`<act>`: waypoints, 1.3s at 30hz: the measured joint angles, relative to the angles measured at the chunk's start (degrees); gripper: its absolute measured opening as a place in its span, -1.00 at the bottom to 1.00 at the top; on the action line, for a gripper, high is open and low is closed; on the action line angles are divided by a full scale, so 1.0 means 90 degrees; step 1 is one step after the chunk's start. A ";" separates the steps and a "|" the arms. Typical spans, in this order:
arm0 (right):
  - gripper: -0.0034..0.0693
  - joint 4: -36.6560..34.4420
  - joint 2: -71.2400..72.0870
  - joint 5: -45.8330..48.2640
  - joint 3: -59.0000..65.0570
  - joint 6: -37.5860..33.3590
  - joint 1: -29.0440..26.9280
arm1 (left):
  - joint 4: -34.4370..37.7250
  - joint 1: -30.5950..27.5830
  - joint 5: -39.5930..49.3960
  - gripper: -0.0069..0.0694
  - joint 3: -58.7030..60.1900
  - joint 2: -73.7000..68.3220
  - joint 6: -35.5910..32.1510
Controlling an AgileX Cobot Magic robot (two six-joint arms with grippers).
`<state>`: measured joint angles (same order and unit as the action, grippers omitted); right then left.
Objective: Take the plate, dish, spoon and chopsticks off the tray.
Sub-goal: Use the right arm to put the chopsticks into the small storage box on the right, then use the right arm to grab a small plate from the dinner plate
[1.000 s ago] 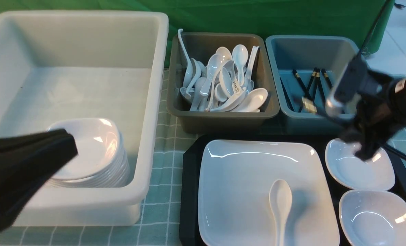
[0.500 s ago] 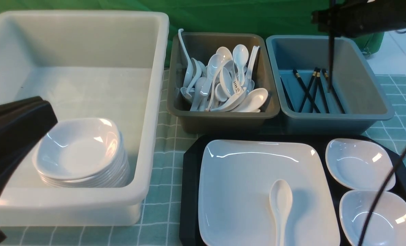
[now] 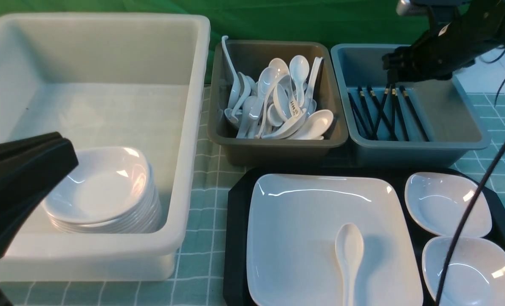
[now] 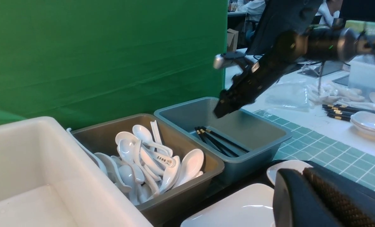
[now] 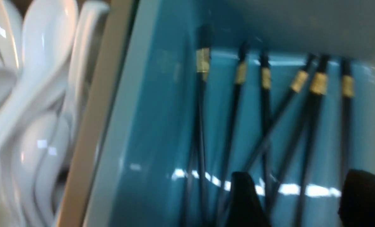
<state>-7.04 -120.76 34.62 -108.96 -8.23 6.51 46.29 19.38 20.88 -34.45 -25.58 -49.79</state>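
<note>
Right now the fingers of the right gripper (image 5: 296, 192) are spread wide above the blue-grey tub (image 3: 464, 123), with nothing held between them. Below them, inside that tub, lie the black chopsticks (image 3: 414, 114), thin, banded with gold near one end, some crossing others on the floor of the tub. The left gripper (image 4: 304, 171) has its fingers brought together, empty, and in the front view its arm reaches in over the near left part of the big white tub (image 3: 108, 51).

The large square plate (image 3: 303, 221) sits flat on the black tray (image 3: 239, 238), and the white spoon (image 3: 349, 250) rests on the plate, its bowl pointing away from the robot. Two small white dishes (image 3: 445, 204) are on the tray too, to the right of the plate, one farther off and one nearer. A dark cable (image 3: 469, 204) crosses the view in front of them.

Inside the big white tub, toward its near right corner, stands a stack of white dishes (image 3: 99, 187). Between that tub and the blue-grey one is a brown tub (image 3: 277, 151) full of white spoons (image 3: 316, 124), jumbled together. All the tubs and the tray stand on the desk's green checked cloth (image 3: 201, 255).
</note>
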 joint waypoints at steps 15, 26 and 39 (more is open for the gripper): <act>-0.12 0.0882 0.3835 0.3075 0.3896 0.0022 0.0827 | -0.0403 0.0000 0.0866 -0.77 0.0000 0.0000 0.0006; 0.42 0.1260 0.4442 0.0270 0.7432 -0.0216 0.1979 | -0.0403 0.0000 0.0866 -0.77 0.0000 0.0000 0.0006; 0.43 0.2039 0.3390 -0.0331 0.7584 -0.0163 0.1991 | -0.0403 0.0000 0.0940 -0.77 0.0000 0.0000 -0.0001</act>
<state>11.31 -90.25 31.65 -40.70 -9.69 24.43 42.67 19.38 29.34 -34.45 -25.58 -49.79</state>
